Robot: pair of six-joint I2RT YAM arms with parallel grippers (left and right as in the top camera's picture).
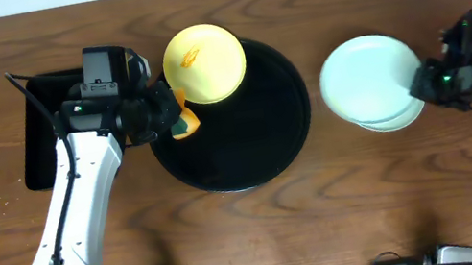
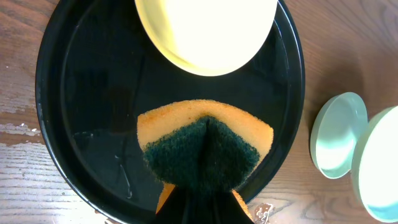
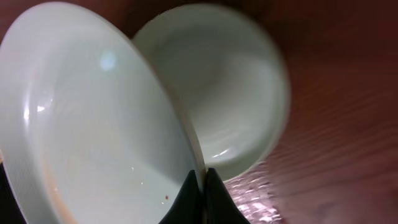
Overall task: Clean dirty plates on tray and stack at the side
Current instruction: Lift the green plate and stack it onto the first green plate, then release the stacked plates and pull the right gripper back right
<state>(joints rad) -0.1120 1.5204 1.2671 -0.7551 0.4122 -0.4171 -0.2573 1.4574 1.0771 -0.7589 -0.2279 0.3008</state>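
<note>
The round black tray [image 1: 258, 148] sits at the middle of the wooden surface [image 1: 330, 223]. The yellow plate [image 1: 204, 63] rests at its far left edge, partly overhanging the rim, with a small orange smear [image 1: 191, 58] on its face. The left pincer [image 1: 166, 113] is clenched on a sponge [image 1: 185, 122], orange foam with a dark green scouring side. In the left wrist view the dark fingers pinch the sponge from below so that it bulges into a fan shape [image 2: 205, 146] over the tray's floor [image 2: 93, 93], just beside the yellow plate [image 2: 205, 31]. Whether the sponge touches the tray I cannot tell. A few wet streaks shine on the glossy tray floor near it. To the right of the tray, off it, are the two mint plates, the upper mint plate [image 1: 368, 78] held in the air above the lower mint plate [image 1: 399, 119], which lies on the bare surface and shows only as a crescent on the near side. The right pincer [image 1: 420, 83] is clamped on the right rim of the upper mint plate. In the right wrist view its fingertips meet tightly on that thin edge [image 3: 202, 183], with the lower mint plate [image 3: 230, 87] behind. A smaller rectangular tray [image 1: 40, 128] lies at the far left, beside the left arm.
</note>
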